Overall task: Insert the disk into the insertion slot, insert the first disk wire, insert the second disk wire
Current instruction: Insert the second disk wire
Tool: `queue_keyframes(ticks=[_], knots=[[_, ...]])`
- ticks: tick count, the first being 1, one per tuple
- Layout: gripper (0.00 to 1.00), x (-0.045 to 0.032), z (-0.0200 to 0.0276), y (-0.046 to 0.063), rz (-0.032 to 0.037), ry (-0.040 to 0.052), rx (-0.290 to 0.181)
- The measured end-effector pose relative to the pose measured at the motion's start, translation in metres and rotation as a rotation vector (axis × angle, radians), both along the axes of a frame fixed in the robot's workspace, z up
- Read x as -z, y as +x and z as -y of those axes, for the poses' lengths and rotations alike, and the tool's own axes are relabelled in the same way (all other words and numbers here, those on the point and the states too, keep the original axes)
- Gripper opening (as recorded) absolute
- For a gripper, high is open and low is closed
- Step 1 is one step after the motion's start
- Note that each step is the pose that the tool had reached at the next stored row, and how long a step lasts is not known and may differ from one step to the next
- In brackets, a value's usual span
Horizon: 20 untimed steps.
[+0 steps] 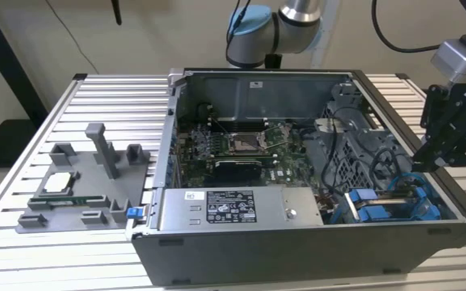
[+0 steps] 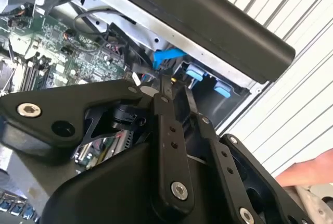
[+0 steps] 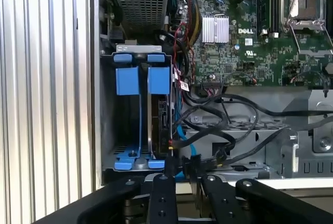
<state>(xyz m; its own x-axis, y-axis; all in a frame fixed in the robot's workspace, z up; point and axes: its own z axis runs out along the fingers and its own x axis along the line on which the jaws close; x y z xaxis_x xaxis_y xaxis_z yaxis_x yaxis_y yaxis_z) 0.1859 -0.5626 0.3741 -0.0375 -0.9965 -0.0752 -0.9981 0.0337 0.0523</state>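
Note:
The disk [image 3: 156, 125] stands on edge in the insertion slot [image 3: 106, 125], under a blue carrier tab [image 3: 158, 81]. A second blue tab [image 3: 127, 81] sits beside it. In the exterior view the slot [image 1: 386, 206] is at the case's near corner on that view's right. My black gripper [image 1: 426, 163] hangs above the case rim beside the slot. Its fingertips [image 3: 170, 165] stand close together and I see nothing held between them. A black wire with a connector [image 3: 170, 143] and a blue wire [image 3: 182, 135] run next to the disk. Whether they are plugged in I cannot tell.
The open computer case [image 1: 297, 254] lies on a slatted aluminium table [image 1: 111, 97]. Inside are the motherboard with its CPU socket [image 1: 245, 142] and a power supply [image 1: 233, 206]. A grey fixture [image 1: 79, 188] stands on the exterior view's left. A person's hand [image 2: 312, 169] is near the gripper.

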Motion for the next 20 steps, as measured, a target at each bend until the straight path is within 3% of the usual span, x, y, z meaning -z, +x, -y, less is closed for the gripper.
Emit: queue_keyframes(ticks=[10, 11, 20], knots=[[1.00, 0.0062, -0.0025, 0.0042, -0.0005, -0.0008, 0.000], [0.00, 0.0062, -0.0025, 0.0042, -0.0005, -0.0009, 0.000], [0.00, 0.0065, -0.0025, 0.0042, -0.0005, -0.0008, 0.000]])
